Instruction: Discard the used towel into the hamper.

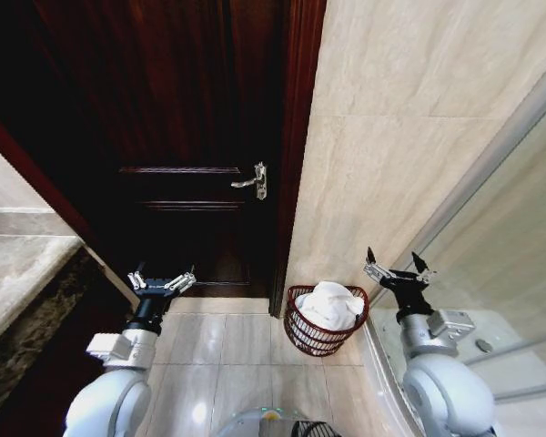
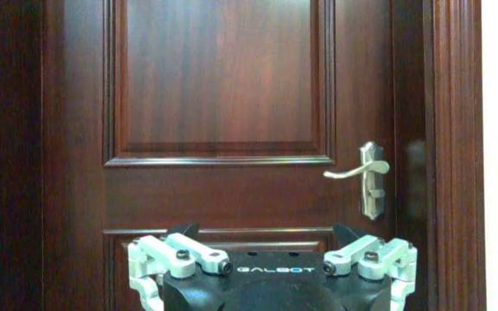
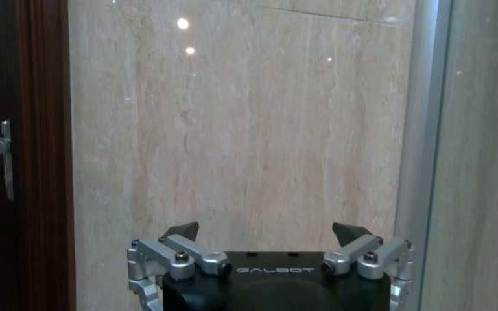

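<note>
A bathroom corner seen from the robot's head, looking down at a pale tiled floor [image 1: 241,350]. Just right of centre, at about five o'clock from the middle of the picture, the hamper [image 1: 302,335], a small round reddish-brown openwork basket, stands on the floor beside the foot of a dark wooden door frame and against a beige stone-tiled wall [image 1: 391,137]. A white towel [image 1: 332,305] lies bunched inside it, rising a little above the rim. The dark wooden door [image 1: 182,137] fills the upper left, closed, with a silver lever handle [image 1: 252,181] at about eleven o'clock from the hamper. The left gripper [image 1: 162,281] hangs at about eight o'clock in the picture, well apart from the hamper, its fingers spread wide and holding nothing; from its wrist camera the same spread fingers [image 2: 179,249] face the door panel, with the handle [image 2: 363,173] at two o'clock. The right gripper [image 1: 397,266] sits at about four o'clock, just right of the hamper and above it, also spread and empty; its wrist camera faces the beige wall, with a glass panel's metal edge [image 3: 422,129] at three o'clock.
</note>
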